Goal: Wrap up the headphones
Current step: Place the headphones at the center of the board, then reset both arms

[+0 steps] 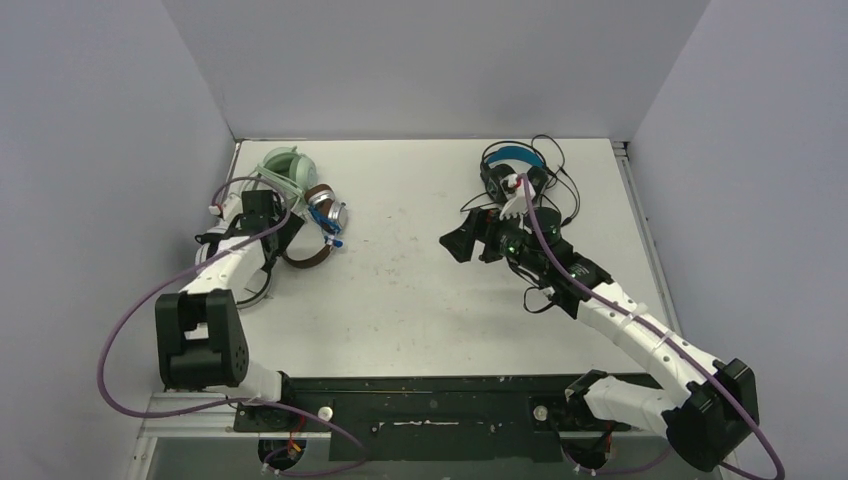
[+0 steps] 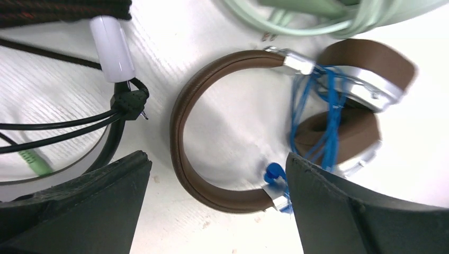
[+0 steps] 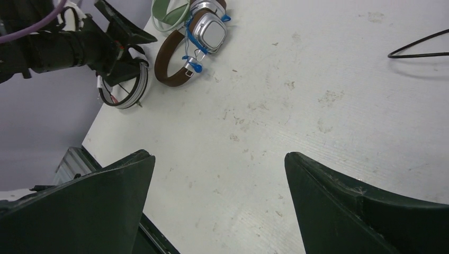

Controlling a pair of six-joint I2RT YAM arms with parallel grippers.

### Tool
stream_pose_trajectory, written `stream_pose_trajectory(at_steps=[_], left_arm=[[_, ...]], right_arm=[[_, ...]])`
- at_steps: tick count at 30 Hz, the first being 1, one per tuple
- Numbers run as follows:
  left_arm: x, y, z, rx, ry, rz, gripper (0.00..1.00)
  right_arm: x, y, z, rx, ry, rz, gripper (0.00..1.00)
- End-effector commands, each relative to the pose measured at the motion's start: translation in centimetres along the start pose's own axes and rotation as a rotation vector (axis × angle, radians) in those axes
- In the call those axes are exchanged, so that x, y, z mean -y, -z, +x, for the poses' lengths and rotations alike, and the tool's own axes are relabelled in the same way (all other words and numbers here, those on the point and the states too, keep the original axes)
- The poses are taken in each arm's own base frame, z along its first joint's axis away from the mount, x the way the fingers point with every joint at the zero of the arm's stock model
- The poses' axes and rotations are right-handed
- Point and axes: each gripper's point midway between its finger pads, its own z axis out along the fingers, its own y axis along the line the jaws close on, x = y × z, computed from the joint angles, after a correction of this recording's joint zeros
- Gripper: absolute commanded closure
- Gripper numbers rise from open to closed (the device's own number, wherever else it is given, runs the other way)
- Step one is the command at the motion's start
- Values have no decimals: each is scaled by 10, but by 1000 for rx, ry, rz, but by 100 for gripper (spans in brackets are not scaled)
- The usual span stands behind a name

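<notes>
Left gripper [image 2: 217, 159] seen spread wide and empty over the brown headphones [image 2: 182, 132], blue cord [image 2: 331, 106] wound round the earcups, mint green headset [image 1: 285, 165] laid alongside, right gripper [image 3: 219, 156] likewise opened wide, nothing gripped, blue-banded black headset [image 1: 512, 155] set nearby on the table [image 1: 420, 290]

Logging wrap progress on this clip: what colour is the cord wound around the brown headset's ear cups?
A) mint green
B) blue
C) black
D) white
B: in the left wrist view the brown headset has a blue cord looped around its two folded cups.
</notes>
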Motion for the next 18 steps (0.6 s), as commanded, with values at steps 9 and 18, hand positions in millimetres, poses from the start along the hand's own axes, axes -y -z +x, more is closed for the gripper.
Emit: stream_pose_trajectory(at_steps=[9, 18], left_arm=[[8, 99, -32, 129, -239, 205, 3], [34, 165, -14, 322, -464, 600, 3]], right_arm=[[27, 26, -30, 137, 153, 158, 0], [52, 52, -50, 413, 249, 253, 0]])
